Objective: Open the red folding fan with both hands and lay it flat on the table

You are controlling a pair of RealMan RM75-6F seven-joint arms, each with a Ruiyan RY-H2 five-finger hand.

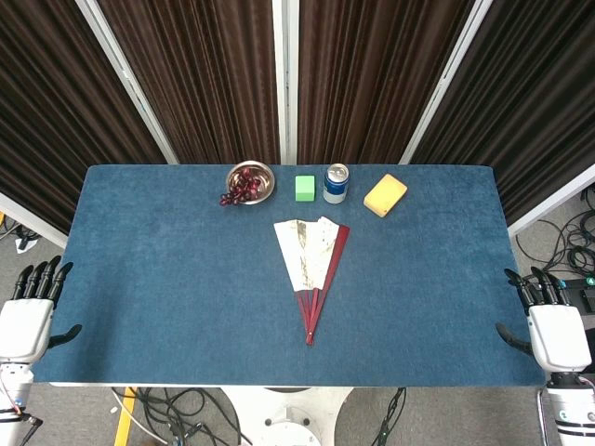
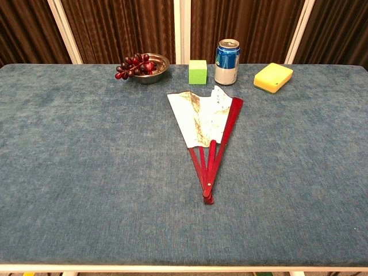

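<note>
The red folding fan (image 1: 314, 260) (image 2: 207, 126) lies flat near the middle of the blue table, partly spread, its pale leaf pointing to the far side and its red pivot end toward me. My left hand (image 1: 30, 311) hovers off the table's left edge, fingers apart, holding nothing. My right hand (image 1: 550, 325) hovers off the right edge, fingers apart and holding nothing too. Both hands are far from the fan. Neither hand shows in the chest view.
Along the far side stand a metal bowl with red grapes (image 1: 247, 182) (image 2: 141, 66), a green cube (image 1: 305, 188) (image 2: 198, 72), a blue drink can (image 1: 336, 183) (image 2: 227, 61) and a yellow sponge (image 1: 385, 195) (image 2: 273, 77). Cables lie on the floor.
</note>
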